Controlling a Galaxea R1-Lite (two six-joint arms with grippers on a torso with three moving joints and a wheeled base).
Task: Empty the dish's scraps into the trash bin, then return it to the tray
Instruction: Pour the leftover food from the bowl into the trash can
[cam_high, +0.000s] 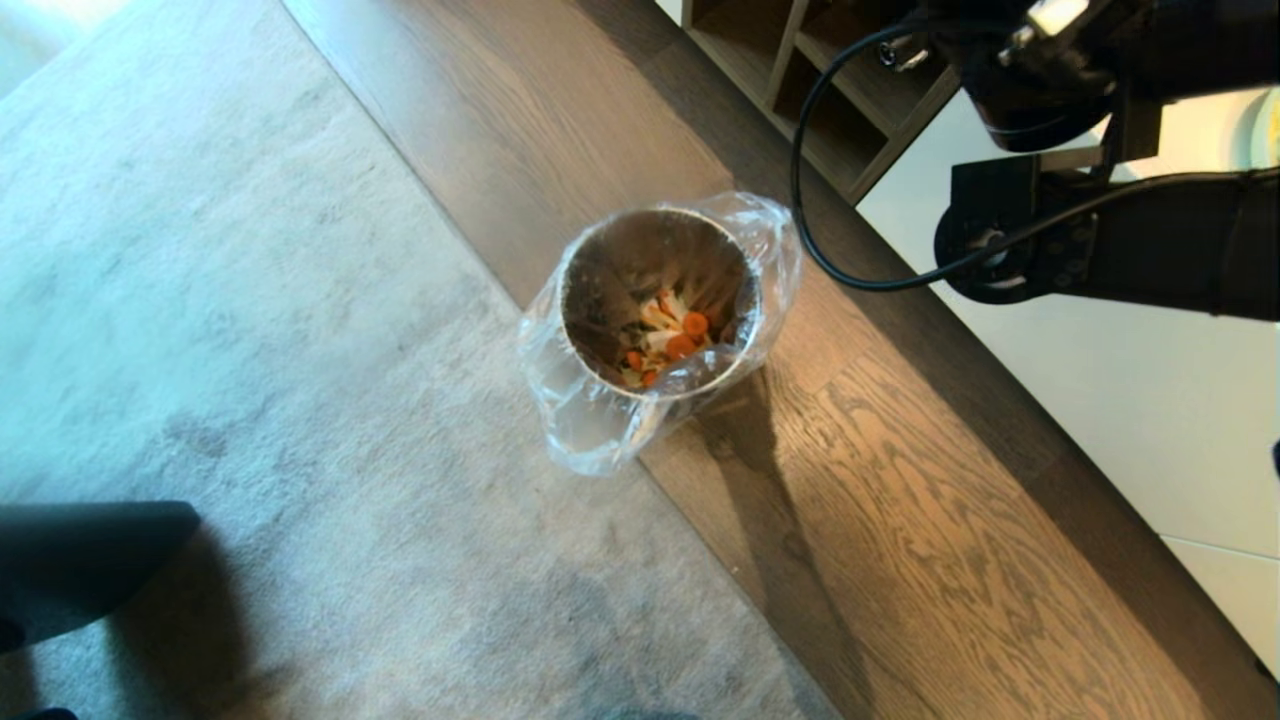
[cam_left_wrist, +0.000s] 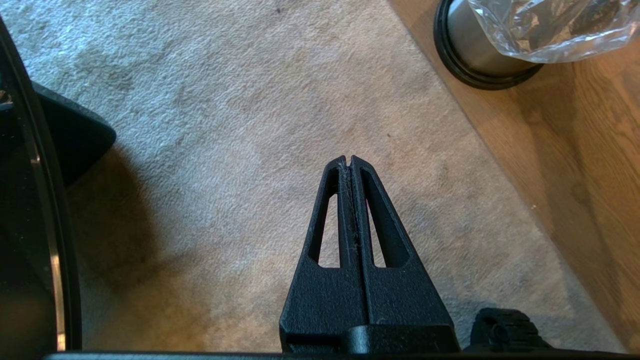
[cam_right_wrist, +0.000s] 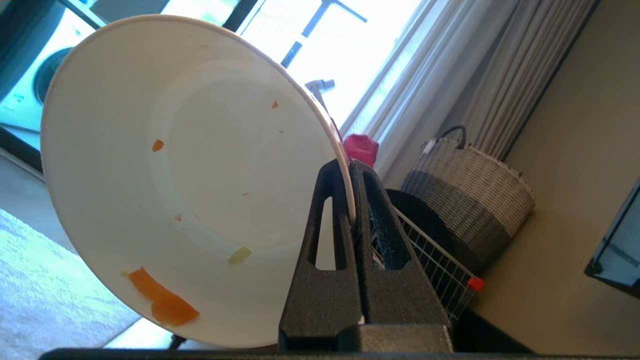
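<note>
On the floor, at the seam where the grey carpet meets the wood flooring, the trash bin stands upright with its clear liner bag folded over the rim and slumped toward the carpet side. Inside the bin lie the scraps: orange carrot slices mixed with pale sticks. The right gripper is clamped on the rim of the dish, one finger inside the wall and one outside; the dish is tipped steeply on edge, its interior facing the wrist camera. A few remnants cling to the dish: an orange strip near the lower rim, a pale fleck and small orange specks. Behind it are a wicker basket, a wire basket and curtains. The right arm shows at the upper right of the head view, above the white surface. The left gripper hangs over the carpet with fingers pressed together, holding nothing, well apart from the bin's black base ring. The tray is not in view.
</note>
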